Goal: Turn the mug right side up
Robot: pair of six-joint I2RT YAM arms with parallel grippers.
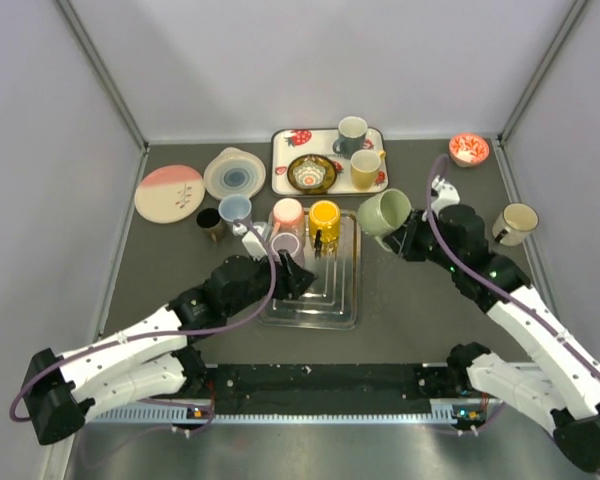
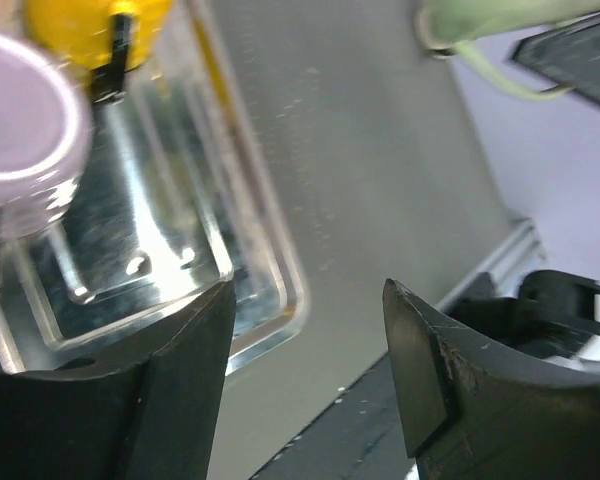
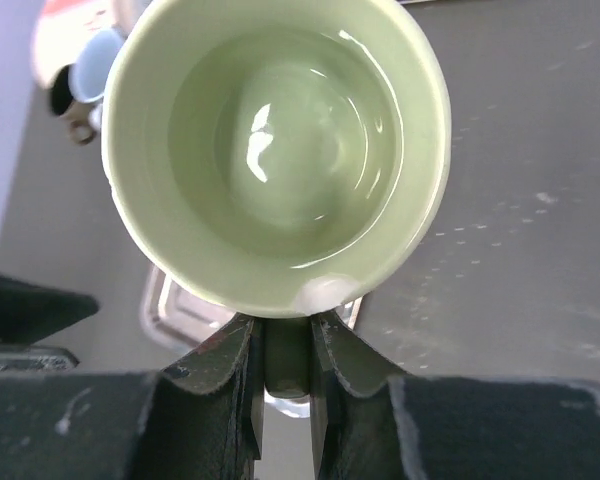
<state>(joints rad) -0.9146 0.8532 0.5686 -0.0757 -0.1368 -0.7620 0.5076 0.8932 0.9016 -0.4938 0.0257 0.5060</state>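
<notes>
Top view: the green mug [image 1: 384,212] hangs tilted off the table at 10 o'clock from the right gripper [image 1: 408,238]. The left gripper [image 1: 298,278] is over the tray [image 1: 332,300].

Left wrist: the jaws are parted and empty, with the mug's edge at 1 o'clock.

Right wrist: the fingers are clenched on the mug's handle [image 3: 286,360]. The mug sits at 12 o'clock, its mouth facing the camera.

arms [image 1: 130,345]: white shells, black joints | cables [image 1: 273,281]: mauve | end effector fingers [image 2: 180,400]: black
</notes>
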